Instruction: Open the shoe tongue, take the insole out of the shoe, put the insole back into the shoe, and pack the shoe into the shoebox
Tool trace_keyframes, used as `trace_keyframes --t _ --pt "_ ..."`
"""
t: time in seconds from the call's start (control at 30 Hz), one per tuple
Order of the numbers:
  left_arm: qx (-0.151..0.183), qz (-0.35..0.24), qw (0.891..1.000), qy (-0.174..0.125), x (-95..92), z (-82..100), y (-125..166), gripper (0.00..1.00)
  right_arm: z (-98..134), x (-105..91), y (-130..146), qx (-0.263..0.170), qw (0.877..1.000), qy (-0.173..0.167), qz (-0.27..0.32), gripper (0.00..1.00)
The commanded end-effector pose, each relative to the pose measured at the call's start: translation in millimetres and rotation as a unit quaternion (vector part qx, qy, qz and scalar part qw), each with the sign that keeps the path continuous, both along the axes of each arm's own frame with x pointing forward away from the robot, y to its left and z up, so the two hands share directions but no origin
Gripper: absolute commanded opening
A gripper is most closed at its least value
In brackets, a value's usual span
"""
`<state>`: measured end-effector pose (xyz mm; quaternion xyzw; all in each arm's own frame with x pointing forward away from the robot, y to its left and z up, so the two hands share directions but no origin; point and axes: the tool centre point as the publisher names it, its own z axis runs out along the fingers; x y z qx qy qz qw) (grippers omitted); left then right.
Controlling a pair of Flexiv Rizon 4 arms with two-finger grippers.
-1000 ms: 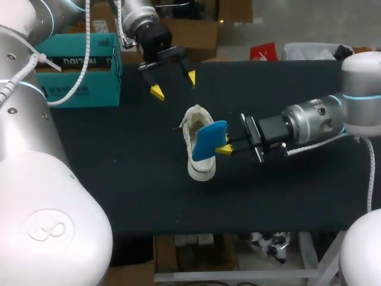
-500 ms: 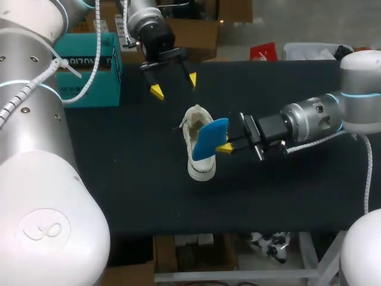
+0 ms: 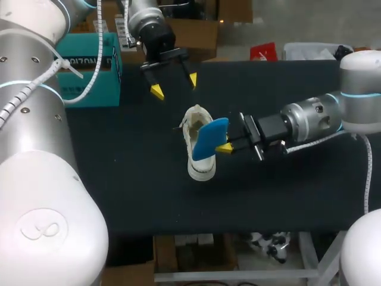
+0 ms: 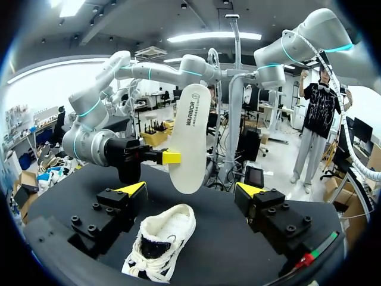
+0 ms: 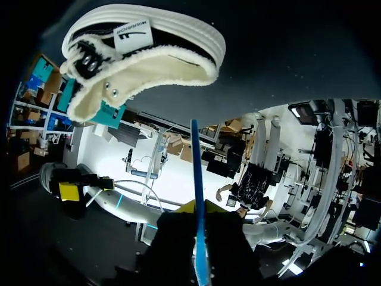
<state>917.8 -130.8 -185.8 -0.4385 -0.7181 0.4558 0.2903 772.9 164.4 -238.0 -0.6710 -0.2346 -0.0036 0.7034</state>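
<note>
A white shoe (image 3: 195,156) lies on the black table (image 3: 119,179), its opening toward the near side. My right gripper (image 3: 225,148) is shut on a blue insole (image 3: 209,138), holding it on edge just above the shoe's right side. The left wrist view shows the insole's white top side standing upright beyond the shoe (image 4: 161,241). In the right wrist view the insole (image 5: 197,196) runs edge-on from between the fingers toward the shoe (image 5: 143,47). My left gripper (image 3: 173,84) hangs open above the table behind the shoe, holding nothing. A teal shoebox (image 3: 89,65) sits at the far left.
The table's front edge (image 3: 238,231) lies well in front of the shoe. Bare black tabletop stretches right of the shoe under my right arm (image 3: 309,122). My left arm (image 3: 146,27) comes in over the far edge beside the shoebox.
The near links of my left arm shifted slightly. Both grippers, the insole and the shoe stay where they were.
</note>
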Motion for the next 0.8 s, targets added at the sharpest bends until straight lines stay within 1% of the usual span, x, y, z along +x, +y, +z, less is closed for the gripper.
trace_keyframes --t 0.03,0.1,0.17,0.2,0.23,0.27,0.33,0.37,0.43,0.47,0.5,0.53,0.57,0.6,0.63,0.67,0.7,0.73,0.77,0.8 --pt "-0.001 -0.004 1.0 0.006 6.8 -1.4 0.0 1.0 -0.6 0.8 -0.6 0.001 1.0 0.001 0.002 0.0" --pt "-0.001 -0.004 1.0 0.006 6.8 -1.4 0.0 1.0 -0.6 0.8 -0.6 0.001 1.0 0.001 0.002 0.0" --pt "-0.02 0.032 0.999 -0.005 -2.7 -1.5 1.7 1.0 -2.2 2.0 1.6 0.0 1.0 0.001 0.002 0.0" --pt "-0.027 0.047 0.998 -0.01 -7.5 -2.5 2.7 1.0 -3.1 2.7 3.1 0.004 1.0 -0.004 -0.01 0.0" --pt "-0.036 0.054 0.998 -0.013 -16.4 -3.9 4.5 1.0 -3.7 4.2 4.0 0.004 1.0 -0.004 -0.023 0.0" --pt "-0.043 0.075 0.996 -0.016 -21.5 -4.7 5.8 1.0 -4.5 4.7 5.0 0.005 0.999 -0.007 -0.031 0.0" --pt "-0.054 0.092 0.994 -0.027 -31.7 -6.6 9.4 1.0 -5.1 6.0 7.0 0.003 0.999 -0.009 -0.051 0.0" --pt "-0.062 0.11 0.992 -0.026 -37.6 -6.4 11.9 1.0 -5.2 6.5 7.6 0.004 0.998 -0.013 -0.059 0.0" --pt "-0.069 0.132 0.988 -0.043 -47.5 -7.1 14.3 1.0 -3.5 6.2 9.0 -0.002 0.996 -0.021 -0.083 0.0" --pt "-0.076 0.145 0.985 -0.045 -52.1 -6.6 15.5 1.0 -3.0 6.0 9.9 0.002 0.996 -0.026 -0.083 0.0" --pt "-0.076 0.157 0.983 -0.054 -56.7 -7.0 16.4 1.0 -2.7 5.3 10.6 0.003 0.995 -0.031 -0.092 0.0" --pt "-0.084 0.172 0.98 -0.06 -60.5 -7.8 16.4 1.0 -2.8 5.0 10.9 -0.005 0.993 -0.037 -0.113 0.0" --pt "-0.093 0.176 0.978 -0.058 -64.0 -7.7 16.2 1.0 -3.3 5.2 11.0 -0.001 0.993 -0.041 -0.114 0.0" --pt "-0.095 0.196 0.973 -0.072 -68.0 -8.1 16.2 1.0 -3.8 5.3 11.2 0.001 0.992 -0.041 -0.115 0.0" --pt "-0.105 0.208 0.97 -0.077 -71.2 -8.7 15.5 1.0 -4.8 5.7 11.7 -0.003 0.991 -0.043 -0.126 0.0" --pt "-0.111 0.21 0.969 -0.074 -75.3 -8.7 15.8 1.0 -5.3 5.9 11.8 0.001 0.991 -0.045 -0.127 0.0" --pt "-0.111 0.236 0.961 -0.09 -78.6 -9.6 15.4 1.0 -5.8 6.3 11.7 0.004 0.991 -0.043 -0.126 0.0" --pt "-0.113 0.246 0.958 -0.096 -80.4 -11.2 14.1 1.0 -6.5 6.8 11.5 0.003 0.99 -0.046 -0.136 0.0" --pt "-0.117 0.247 0.957 -0.092 -83.0 -12.5 14.0 1.0 -7.2 7.5 11.0 0.008 0.99 -0.044 -0.137 0.0" --pt "-0.119 0.273 0.949 -0.105 -84.9 -14.8 12.8 1.0 -8.1 8.2 10.4 0.012 0.99 -0.044 -0.134 0.0"
